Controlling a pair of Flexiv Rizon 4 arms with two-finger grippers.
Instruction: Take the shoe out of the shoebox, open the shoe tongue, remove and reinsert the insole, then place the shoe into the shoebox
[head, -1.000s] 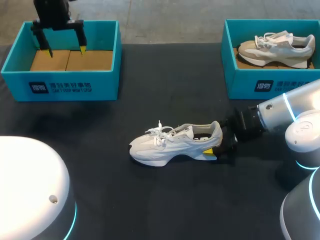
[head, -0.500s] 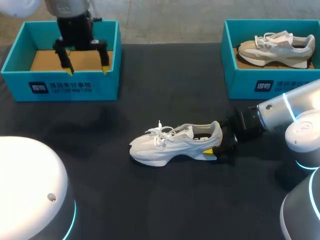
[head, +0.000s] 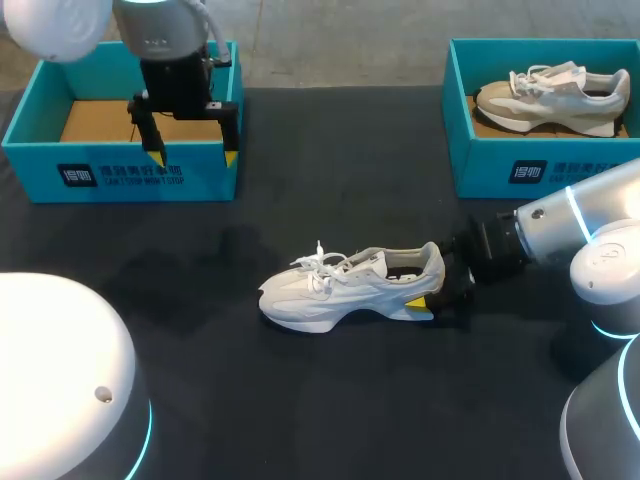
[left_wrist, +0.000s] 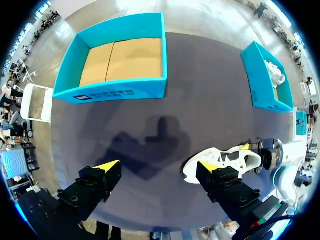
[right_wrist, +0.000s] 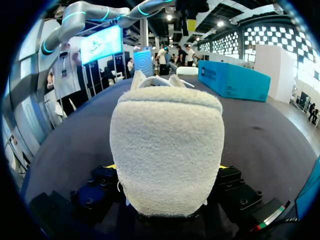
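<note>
1. The table (head: 330, 400) carries two boxes at its far edge, with one shoe between them and nearer.
2. The empty shoebox (head: 120, 178) sits far left. The second shoebox (head: 540, 172), far right, holds another shoe (head: 555, 92).
3. The white shoe (head: 340, 290) stands on its sole mid-table, well apart from both boxes, toe pointing left and laces (head: 322, 262) up.
4. The right gripper (head: 432, 290) is clamped on the heel, one finger on each side. It likely serves best as a firm, level anchor.
5. The left gripper (head: 195, 156) hangs high over the bare table in front of the empty shoebox, fingers wide apart and holding nothing. Opening the tongue (head: 362, 262) looks like the step in hand. The gripper should come down from above, narrow its fingers, pinch only the tongue's top edge clear of the laces, and pull toward the toe.
</note>
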